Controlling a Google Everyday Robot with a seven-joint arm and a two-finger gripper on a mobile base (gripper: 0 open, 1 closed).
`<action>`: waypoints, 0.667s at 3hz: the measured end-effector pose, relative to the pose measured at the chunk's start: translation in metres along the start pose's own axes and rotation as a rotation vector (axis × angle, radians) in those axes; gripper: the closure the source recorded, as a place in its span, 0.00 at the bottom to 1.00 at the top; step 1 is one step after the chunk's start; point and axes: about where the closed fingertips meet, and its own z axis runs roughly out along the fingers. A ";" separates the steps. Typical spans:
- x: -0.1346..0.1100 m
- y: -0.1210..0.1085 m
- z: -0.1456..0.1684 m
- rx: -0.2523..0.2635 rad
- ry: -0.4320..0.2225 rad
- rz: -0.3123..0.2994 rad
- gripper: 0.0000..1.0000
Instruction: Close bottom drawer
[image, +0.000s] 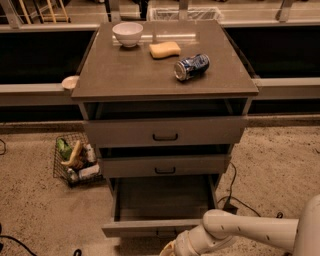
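Observation:
The bottom drawer (150, 227) is the lowest of three grey-brown drawers in the cabinet. It is pulled far out, its inside bare, its slim front panel near the lower edge of the camera view. My white arm comes in from the lower right. My gripper (169, 249) is at the bottom edge, just below the drawer's front panel near its centre; most of it is cut off by the frame edge. The small dark handle barely shows above the wrist.
The top drawer (165, 131) and middle drawer (165, 165) stand slightly open. On the cabinet top are a white bowl (127, 33), a yellow sponge (164, 49) and a lying can (191, 66). A wire basket (75, 159) sits on the floor at left. A black cable (235, 197) runs at right.

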 end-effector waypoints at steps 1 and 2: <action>0.008 -0.004 0.006 0.011 0.033 0.005 1.00; 0.039 -0.019 0.013 0.030 0.046 -0.008 1.00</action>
